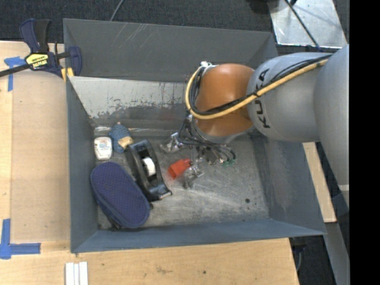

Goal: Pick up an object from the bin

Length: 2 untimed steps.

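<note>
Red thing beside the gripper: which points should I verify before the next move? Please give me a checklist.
1. Gripper is low in the bin, at the red thing: ok.
2. Red thing is gripped: cannot tell.
3. Tape dispenser is clear of the red thing: cannot tell, it lies close on the left.
4. Blue pouch is out of the way, in the left front corner: ok.
5. Gripper is away from the bin walls: ok.

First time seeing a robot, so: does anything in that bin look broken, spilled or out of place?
Nothing stands out. The black tape dispenser, blue pouch and small red thing by the tool just lie loose; the bin has a scuffed back wall.
</note>
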Tool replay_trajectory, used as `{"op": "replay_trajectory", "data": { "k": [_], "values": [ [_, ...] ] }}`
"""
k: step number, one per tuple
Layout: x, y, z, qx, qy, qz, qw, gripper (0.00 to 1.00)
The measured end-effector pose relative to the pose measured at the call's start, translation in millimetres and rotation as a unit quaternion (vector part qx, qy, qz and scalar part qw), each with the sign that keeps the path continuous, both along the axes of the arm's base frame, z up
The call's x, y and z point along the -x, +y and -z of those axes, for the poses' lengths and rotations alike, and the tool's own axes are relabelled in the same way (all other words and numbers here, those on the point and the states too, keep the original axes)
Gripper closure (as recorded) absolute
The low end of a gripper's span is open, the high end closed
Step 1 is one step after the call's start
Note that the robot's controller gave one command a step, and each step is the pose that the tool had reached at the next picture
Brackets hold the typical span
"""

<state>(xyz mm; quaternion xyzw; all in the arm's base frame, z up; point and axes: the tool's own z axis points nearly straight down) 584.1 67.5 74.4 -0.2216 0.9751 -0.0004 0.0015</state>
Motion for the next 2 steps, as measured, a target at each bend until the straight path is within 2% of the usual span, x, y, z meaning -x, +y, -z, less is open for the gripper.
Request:
{"op": "replay_trajectory", "data": {
  "k": [1,2],
  "values": [
    [-1.6,-0.2,-2.8,0.0,-0.0002,0.001,1.0,0.0],
    [-4.6,1.1,-5.5,-0.002,-0.0058,0.002,1.0,1.0]
  ]
}}
